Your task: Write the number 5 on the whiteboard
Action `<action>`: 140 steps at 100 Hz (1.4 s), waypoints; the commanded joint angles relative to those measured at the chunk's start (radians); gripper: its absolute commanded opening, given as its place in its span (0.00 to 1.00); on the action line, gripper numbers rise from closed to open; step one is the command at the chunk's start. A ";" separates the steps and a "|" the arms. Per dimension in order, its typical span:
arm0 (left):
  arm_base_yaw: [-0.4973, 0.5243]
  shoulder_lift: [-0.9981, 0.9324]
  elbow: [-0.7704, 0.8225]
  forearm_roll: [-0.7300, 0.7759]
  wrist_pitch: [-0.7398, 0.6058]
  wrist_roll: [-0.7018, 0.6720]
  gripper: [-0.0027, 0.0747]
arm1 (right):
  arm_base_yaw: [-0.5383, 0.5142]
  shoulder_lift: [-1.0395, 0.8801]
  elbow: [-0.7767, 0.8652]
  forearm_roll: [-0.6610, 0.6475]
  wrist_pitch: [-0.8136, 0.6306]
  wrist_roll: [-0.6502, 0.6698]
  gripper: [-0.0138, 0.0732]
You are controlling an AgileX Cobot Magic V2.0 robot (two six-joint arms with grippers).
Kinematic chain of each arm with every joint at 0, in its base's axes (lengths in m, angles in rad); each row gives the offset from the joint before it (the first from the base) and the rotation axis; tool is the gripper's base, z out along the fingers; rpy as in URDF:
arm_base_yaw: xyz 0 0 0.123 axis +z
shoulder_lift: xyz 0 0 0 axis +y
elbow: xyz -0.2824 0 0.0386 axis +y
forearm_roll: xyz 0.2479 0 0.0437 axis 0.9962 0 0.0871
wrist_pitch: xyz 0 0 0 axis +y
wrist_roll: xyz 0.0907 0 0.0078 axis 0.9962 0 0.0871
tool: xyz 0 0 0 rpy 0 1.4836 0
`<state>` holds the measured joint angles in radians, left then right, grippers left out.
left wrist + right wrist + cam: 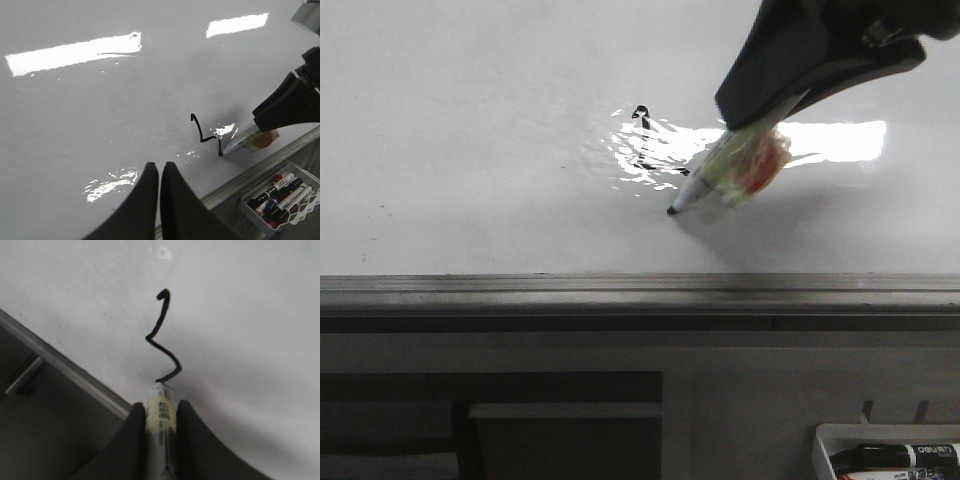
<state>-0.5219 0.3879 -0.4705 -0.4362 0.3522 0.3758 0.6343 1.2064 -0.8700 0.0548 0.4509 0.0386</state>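
On the glossy whiteboard [470, 150], a marker [705, 182] is pinched by the right gripper [161, 412] at the half-drawn number 5 [162, 337], right of centre; light, steady contact should be kept while the tail is curved, the left gripper [160, 172] being pressed together.

Number 5 [645, 140] on whiteboard [470, 150], right of centre. Marker [705, 185] tip touching board at stroke end, just right of strokes. Edge rail [620, 285] in front of board. Tray [840, 445] of markers [905, 457] below rail, far right.
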 commanded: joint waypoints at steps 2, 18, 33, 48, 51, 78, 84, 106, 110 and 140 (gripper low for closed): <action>0.002 0.013 -0.027 -0.020 -0.072 -0.009 0.01 | 0.016 0.037 -0.022 -0.041 -0.054 0.007 0.11; 0.002 0.013 -0.027 -0.020 -0.072 -0.009 0.01 | 0.036 0.082 -0.022 -0.039 -0.090 0.008 0.11; 0.002 0.013 -0.027 -0.020 -0.070 -0.009 0.01 | 0.043 0.035 -0.032 -0.039 -0.081 0.008 0.11; 0.002 0.013 -0.027 -0.020 -0.070 -0.009 0.01 | 0.103 -0.080 -0.058 -0.055 -0.093 -0.039 0.11; 0.002 0.013 -0.027 -0.020 -0.072 -0.009 0.01 | 0.111 -0.095 -0.064 -0.067 -0.098 -0.039 0.11; 0.002 0.013 -0.027 -0.020 -0.074 -0.009 0.01 | 0.061 -0.085 -0.081 -0.145 -0.146 -0.039 0.11; 0.002 0.013 -0.027 -0.020 -0.074 -0.009 0.01 | 0.045 -0.076 -0.081 -0.145 -0.176 -0.039 0.11; 0.002 0.013 -0.027 -0.027 -0.074 -0.009 0.01 | 0.006 -0.052 -0.081 -0.145 -0.236 -0.039 0.11; 0.002 0.013 -0.027 -0.027 -0.074 -0.009 0.01 | 0.002 -0.046 -0.081 -0.145 -0.231 -0.039 0.11; 0.002 0.013 -0.027 -0.027 -0.074 -0.009 0.01 | -0.005 -0.002 -0.081 -0.145 -0.220 -0.039 0.11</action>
<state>-0.5219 0.3879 -0.4705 -0.4416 0.3522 0.3758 0.6348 1.2079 -0.9199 -0.0772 0.2927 0.0066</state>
